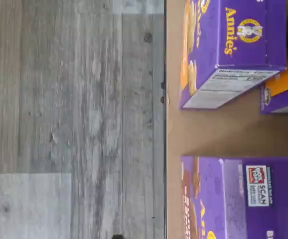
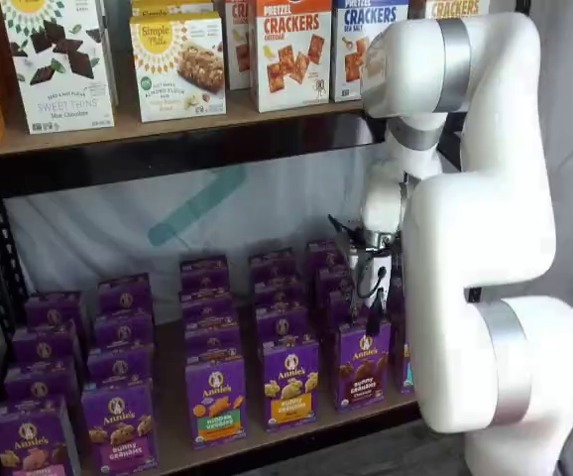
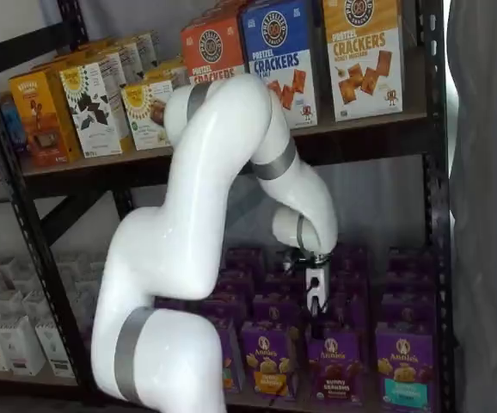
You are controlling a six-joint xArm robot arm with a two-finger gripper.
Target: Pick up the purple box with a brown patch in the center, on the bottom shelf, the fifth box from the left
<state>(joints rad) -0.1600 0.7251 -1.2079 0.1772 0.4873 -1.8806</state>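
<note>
Tool (image 3: 316,320) hangs above one purple box (image 3: 334,365); it is empty, but whether it is open or closed cannot be told.

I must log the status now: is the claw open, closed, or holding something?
Claw: open or closed cannot be told; its black fingers hang just above the purple box, with nothing seen held.

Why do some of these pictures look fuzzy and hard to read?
Wrist view: turned sideways, soft focus, so small print on the purple box is smeared. Both shelf views: dim on the bottom shelf and slightly blurry; the white arm blocks part of the bottom shelf, and the gripper looks dark against the boxes.
</note>
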